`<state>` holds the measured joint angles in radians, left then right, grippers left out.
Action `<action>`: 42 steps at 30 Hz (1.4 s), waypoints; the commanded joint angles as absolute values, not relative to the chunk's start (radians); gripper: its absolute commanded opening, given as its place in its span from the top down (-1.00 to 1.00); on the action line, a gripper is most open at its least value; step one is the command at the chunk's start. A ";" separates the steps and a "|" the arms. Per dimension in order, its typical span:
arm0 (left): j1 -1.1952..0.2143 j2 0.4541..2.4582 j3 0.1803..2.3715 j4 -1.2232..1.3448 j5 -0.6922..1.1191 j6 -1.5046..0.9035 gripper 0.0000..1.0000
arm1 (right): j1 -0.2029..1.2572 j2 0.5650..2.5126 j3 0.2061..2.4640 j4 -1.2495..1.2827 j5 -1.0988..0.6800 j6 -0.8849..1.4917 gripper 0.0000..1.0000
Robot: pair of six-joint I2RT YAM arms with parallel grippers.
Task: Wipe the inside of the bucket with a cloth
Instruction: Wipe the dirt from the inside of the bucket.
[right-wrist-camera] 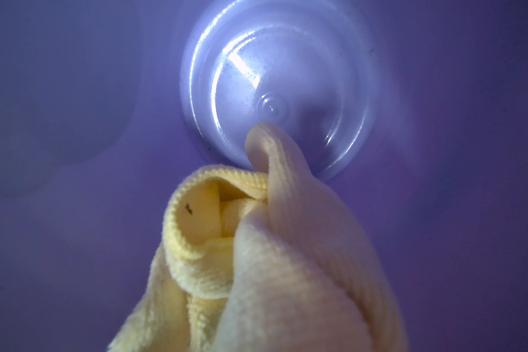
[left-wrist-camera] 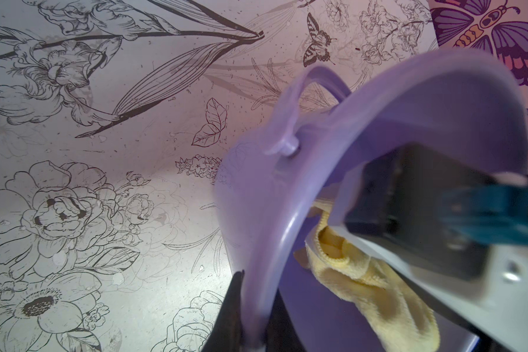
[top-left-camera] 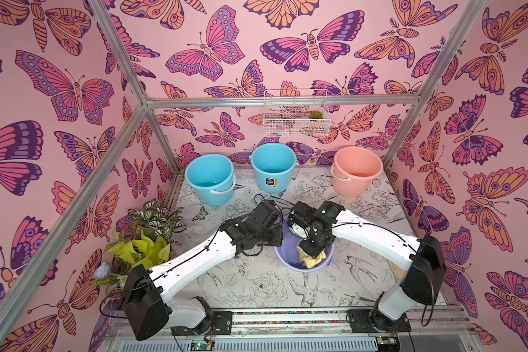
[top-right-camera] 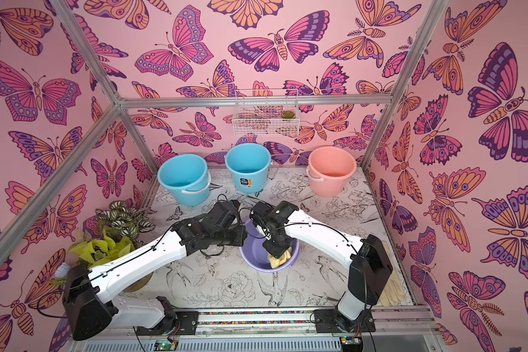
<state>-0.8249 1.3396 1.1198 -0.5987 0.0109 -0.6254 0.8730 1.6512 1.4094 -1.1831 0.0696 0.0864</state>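
Wiping is seemingly being done: the lavender-purple round plastic bucket, on the floral-print table, is being rim-clamped by the left gripper, the soft pale-yellow cloth pinched inside by the right gripper; wall sweeps are being called for.

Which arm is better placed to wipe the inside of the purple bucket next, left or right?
Right: the right gripper holds the yellow cloth inside the bucket; the left gripper clamps its rim.

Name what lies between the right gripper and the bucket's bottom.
The bunched cloth, held by the right gripper, fills that gap above the bucket floor; right wrist view.
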 commanded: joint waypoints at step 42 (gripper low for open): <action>-0.828 1.337 1.137 -0.600 0.015 -0.616 1.00 | 0.881 1.452 1.317 -1.073 0.091 0.370 1.00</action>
<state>-0.8253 1.3396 1.1202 -0.5995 0.0105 -0.6331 0.8841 1.4830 1.2613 -0.9375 0.1421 0.3447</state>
